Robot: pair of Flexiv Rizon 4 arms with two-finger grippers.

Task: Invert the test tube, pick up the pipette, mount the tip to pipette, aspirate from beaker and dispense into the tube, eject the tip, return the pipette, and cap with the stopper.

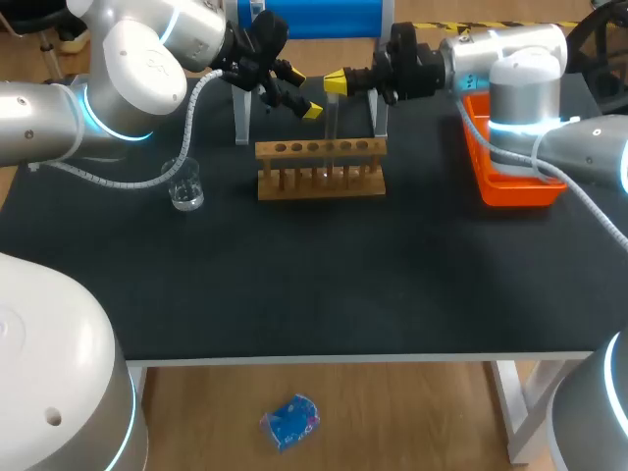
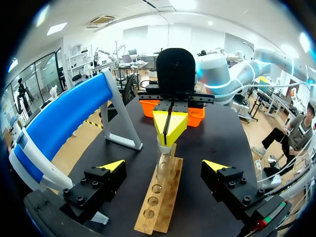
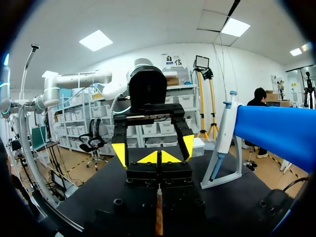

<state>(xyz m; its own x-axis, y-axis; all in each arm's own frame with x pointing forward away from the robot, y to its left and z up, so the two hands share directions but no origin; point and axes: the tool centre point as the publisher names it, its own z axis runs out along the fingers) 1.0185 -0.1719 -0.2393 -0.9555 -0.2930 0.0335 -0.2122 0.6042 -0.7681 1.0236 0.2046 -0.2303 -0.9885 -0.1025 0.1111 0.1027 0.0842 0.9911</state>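
Right fingers (image 1: pixel 336 82) closed at top of test tube (image 1: pixel 332 126), left fingers (image 1: pixel 312 111) spread

The test tube (image 2: pixel 164 165) under the right claw (image 1: pixel 336 82) is clear, smooth glass. The rack (image 1: pixel 320 169) below it is pale bare wood. The right claw and the left claw (image 1: pixel 301 92) both have matt black bodies and bright yellow plastic tips. The bench (image 1: pixel 294 285) is dull black, not shiny. Behind the right claw, the tray (image 1: pixel 515 191) is shiny orange plastic. The beaker (image 1: pixel 184 184) near the left claw is clear and shiny.
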